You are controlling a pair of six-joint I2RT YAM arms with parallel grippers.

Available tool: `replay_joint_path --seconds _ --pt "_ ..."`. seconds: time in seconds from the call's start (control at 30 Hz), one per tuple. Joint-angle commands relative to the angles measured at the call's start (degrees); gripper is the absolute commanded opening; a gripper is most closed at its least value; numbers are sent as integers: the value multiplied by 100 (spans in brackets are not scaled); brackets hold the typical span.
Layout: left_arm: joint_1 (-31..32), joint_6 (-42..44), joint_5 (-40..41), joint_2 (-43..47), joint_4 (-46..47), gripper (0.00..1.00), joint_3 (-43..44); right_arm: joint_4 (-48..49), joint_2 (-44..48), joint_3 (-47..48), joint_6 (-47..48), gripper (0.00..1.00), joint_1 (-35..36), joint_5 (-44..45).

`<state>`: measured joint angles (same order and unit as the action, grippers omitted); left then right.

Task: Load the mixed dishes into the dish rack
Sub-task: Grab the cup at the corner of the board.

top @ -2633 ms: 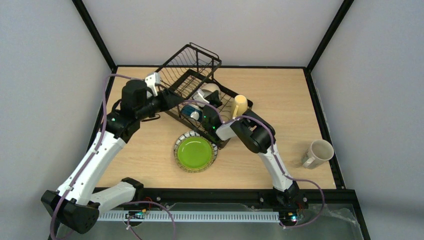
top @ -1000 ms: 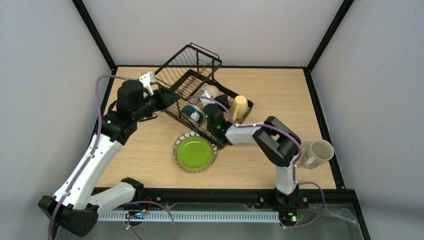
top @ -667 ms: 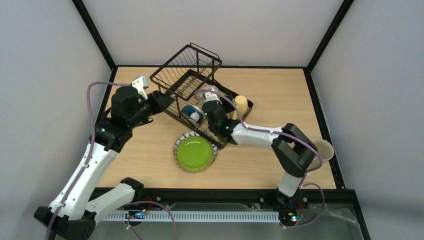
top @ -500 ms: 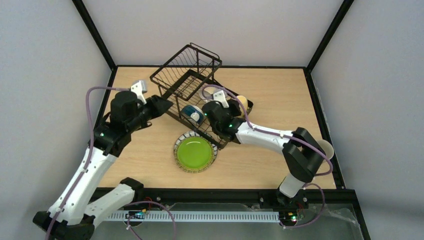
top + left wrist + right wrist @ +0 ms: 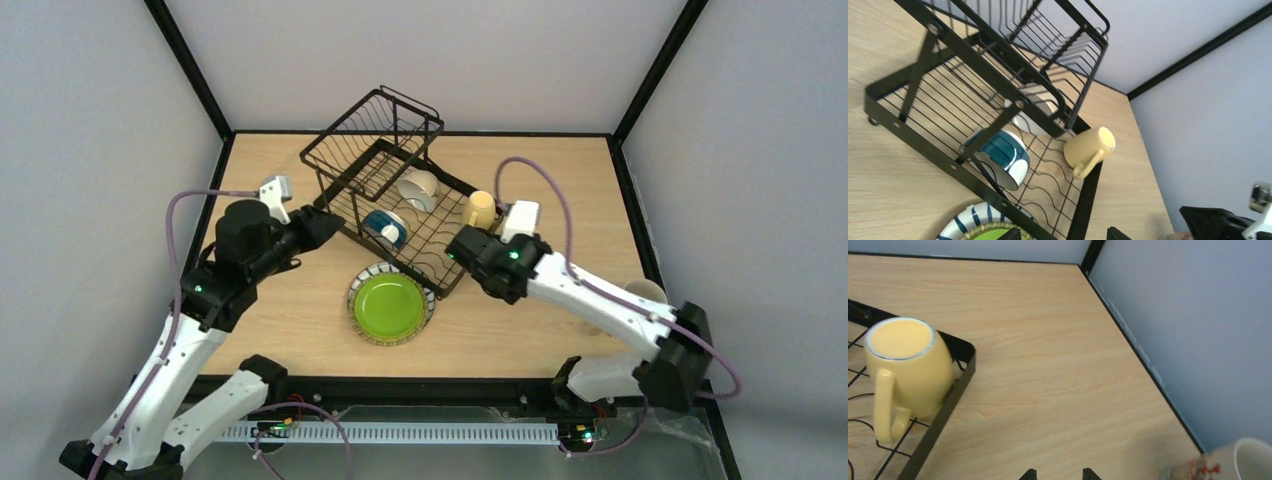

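Note:
The black dish rack (image 5: 375,125) stands slanted at the table's middle back. On its flat tray lie a white bowl (image 5: 419,190), a blue-outside bowl (image 5: 385,228) and a yellow mug (image 5: 480,210). The green plate (image 5: 390,307), stacked on a striped-rim plate, sits on the table against the rack's near rail. The cream mug (image 5: 1243,460) stands at the right edge, half hidden by my right arm from above. My left gripper (image 5: 1063,235) is open, off the rack's left end. My right gripper (image 5: 1058,476) is open and empty over bare wood, just right of the yellow mug (image 5: 903,365).
The right wall and black frame post (image 5: 1093,255) close off the table behind the cream mug. My right arm (image 5: 610,305) stretches low across the right side of the table. The raised basket tier (image 5: 1048,45) overhangs the white bowl.
My right gripper has pulled back out of the rack and swung right, past the yellow mug. My left gripper has drawn away from the rack's left end towards the near left.

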<state>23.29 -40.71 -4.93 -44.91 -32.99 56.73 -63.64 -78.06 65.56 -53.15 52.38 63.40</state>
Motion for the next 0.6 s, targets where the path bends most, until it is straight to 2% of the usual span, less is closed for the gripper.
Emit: replay_joint_path --seconds 0.0,0.2,0.37,0.57 --pt "327 122 -66 -277 29 99 37 -1265 841 -468 -1630 50 30 -373" --pt "1451 471 464 -1235 -178 99 555 -1348 1991 -1135 -2189 49 -84 -662" --pt "2531 580 1126 -2088 -308 99 990 -1353 2797 -1269 -2050 49 -493 -907" --pt "3227 743 1203 -2775 -192 99 1276 -1350 2912 -1148 -1952 48 -1015 -954"
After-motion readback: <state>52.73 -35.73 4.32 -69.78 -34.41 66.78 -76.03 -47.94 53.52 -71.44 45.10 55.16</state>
